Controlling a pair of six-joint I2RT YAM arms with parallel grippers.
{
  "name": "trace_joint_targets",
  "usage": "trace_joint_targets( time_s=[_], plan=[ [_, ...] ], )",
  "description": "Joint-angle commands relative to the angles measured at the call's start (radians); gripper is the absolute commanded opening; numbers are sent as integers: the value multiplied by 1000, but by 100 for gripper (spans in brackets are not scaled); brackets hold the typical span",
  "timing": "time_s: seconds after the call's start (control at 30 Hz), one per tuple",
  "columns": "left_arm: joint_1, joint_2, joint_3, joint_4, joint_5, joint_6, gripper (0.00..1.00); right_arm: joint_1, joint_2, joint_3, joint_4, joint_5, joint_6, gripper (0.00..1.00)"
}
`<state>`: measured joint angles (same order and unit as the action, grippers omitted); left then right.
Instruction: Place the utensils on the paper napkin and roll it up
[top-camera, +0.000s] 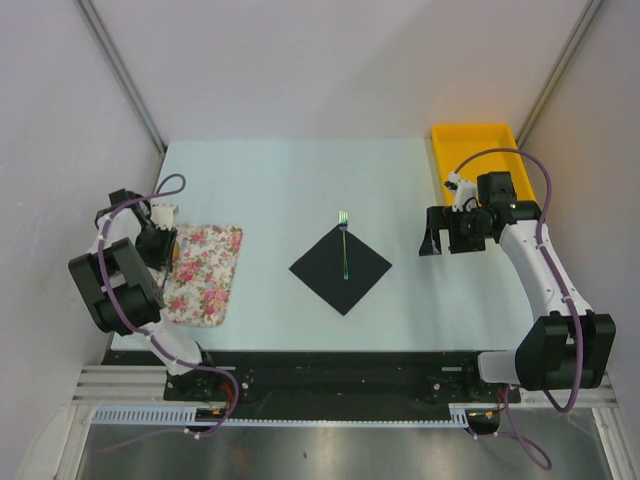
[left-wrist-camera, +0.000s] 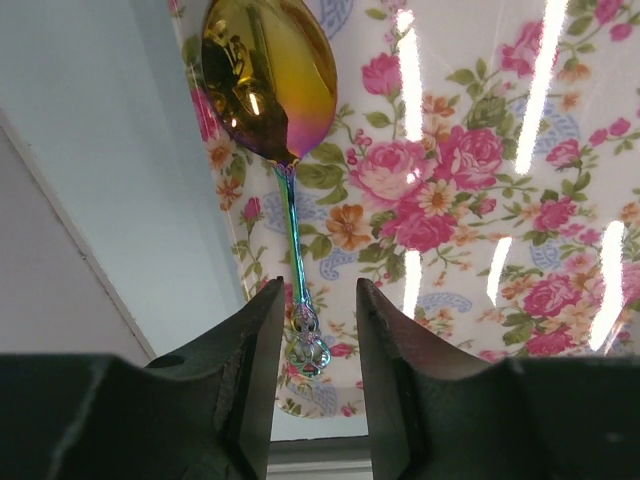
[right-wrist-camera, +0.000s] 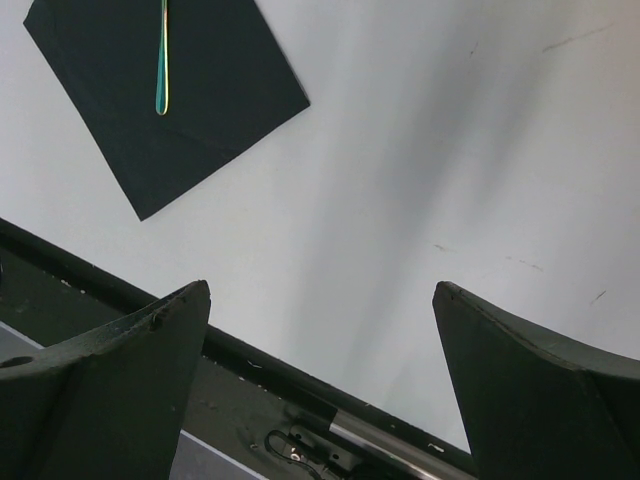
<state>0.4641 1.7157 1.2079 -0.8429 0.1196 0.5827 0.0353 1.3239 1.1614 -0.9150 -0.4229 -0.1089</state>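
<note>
Left wrist view: left gripper (left-wrist-camera: 320, 290) part-open astride spoon (left-wrist-camera: 268, 80) handle tip on floral tray (left-wrist-camera: 480, 200), contact unclear; right gripper (right-wrist-camera: 322, 290) wide open, empty; fork (top-camera: 345, 245) lies on black napkin (top-camera: 320, 268) at bench (top-camera: 270, 190) centre, tines cropped in right wrist view

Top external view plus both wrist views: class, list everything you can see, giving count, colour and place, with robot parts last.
table: one, pale, under everything
paper napkin: one, black, table centre
fork: one, green-gold, on the napkin
floral tray: one, pink-white, left side
spoon: one, gold, on the tray
bin: one, yellow, far right
left end effector: one, black, open astride spoon handle
right end effector: one, black, open, empty, right side
</note>
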Motion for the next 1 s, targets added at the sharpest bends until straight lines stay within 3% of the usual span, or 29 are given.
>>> trace_joint_targets(
  time_s=[0.0, 0.63, 0.87, 0.9, 0.97],
  plan=[
    [13, 16, 5, 53, 23, 37, 39, -3, 15, 11, -2, 7, -11, 100],
    [18, 157, 27, 90, 18, 5, 31, -3, 23, 11, 7, 16, -6, 100],
    [19, 174, 61, 27, 83, -36, 10, -5, 31, 17, 21, 10, 3, 100],
    [18, 174, 68, 18, 104, -46, 2, -3, 31, 18, 22, 9, 3, 100],
    [16, 162, 99, -24, 141, -82, 0, -3, 29, 20, 22, 6, 5, 100]
  ],
)
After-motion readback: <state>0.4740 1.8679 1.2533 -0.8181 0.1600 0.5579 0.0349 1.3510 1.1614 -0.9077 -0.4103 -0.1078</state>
